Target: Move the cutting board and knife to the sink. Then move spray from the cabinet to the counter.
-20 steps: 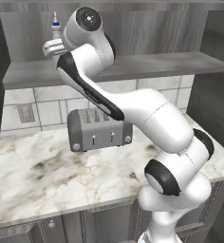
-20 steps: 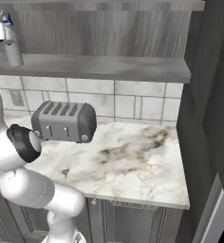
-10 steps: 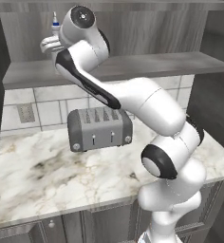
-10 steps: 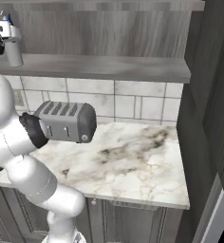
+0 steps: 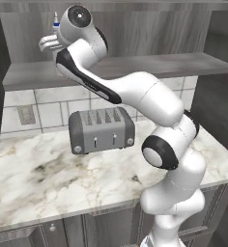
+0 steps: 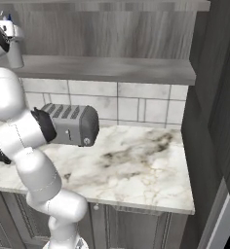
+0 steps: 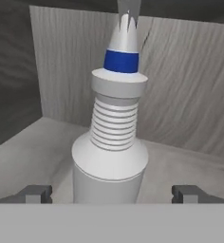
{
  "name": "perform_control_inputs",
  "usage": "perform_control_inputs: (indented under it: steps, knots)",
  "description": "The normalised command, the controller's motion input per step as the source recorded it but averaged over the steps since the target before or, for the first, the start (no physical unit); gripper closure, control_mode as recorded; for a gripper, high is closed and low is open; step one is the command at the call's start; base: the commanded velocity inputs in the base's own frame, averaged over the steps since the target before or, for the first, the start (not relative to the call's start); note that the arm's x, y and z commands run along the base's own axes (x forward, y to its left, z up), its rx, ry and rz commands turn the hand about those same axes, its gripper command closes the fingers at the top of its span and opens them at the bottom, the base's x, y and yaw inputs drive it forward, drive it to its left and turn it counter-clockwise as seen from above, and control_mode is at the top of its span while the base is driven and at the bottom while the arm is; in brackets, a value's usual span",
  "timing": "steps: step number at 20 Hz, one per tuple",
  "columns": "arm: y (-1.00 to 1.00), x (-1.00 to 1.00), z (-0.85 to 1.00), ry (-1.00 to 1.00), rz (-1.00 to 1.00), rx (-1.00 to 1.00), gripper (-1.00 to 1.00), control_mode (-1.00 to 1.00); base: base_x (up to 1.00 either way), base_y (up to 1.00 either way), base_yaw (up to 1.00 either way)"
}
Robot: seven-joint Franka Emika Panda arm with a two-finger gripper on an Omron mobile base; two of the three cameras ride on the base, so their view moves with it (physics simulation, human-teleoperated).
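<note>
The spray (image 7: 111, 156), a pale grey-white bottle with a ribbed neck and blue-banded nozzle, stands upright on the cabinet shelf (image 5: 135, 65). My gripper (image 7: 111, 194) is open, and its two dark fingertips (image 7: 35, 193) flank the bottle's upper body with a gap on each side. From the left base view the hand (image 5: 47, 42) is up at the shelf's left end, with the nozzle (image 5: 55, 19) just above it. From the right base view the bottle (image 6: 14, 54) sits at the shelf's far left. The white marble counter (image 5: 48, 173) lies below. The cutting board, knife and sink are out of view.
A grey four-slot toaster (image 5: 102, 130) stands on the counter against the tiled wall, under my arm. A dark tall panel (image 6: 219, 97) closes off the counter's right end. The cabinet's wood-grain back wall (image 7: 180, 80) is close behind the bottle.
The arm has swung its elbow forward and raised the hand a little toward the shelf's left end. The spray has stayed in place.
</note>
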Motion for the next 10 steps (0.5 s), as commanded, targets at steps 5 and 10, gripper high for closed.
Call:
perform_control_inputs:
  steps: [5, 10]
  knots:
    - [0.01, 0.22, 0.0, 0.0, 0.0, 0.0, -1.0, -1.0, 0.0, 0.0, 0.0]
    - [0.06, 0.2, 0.0, 0.0, 0.0, 0.0, -1.0, -1.0, 0.0, 0.0, 0.0]
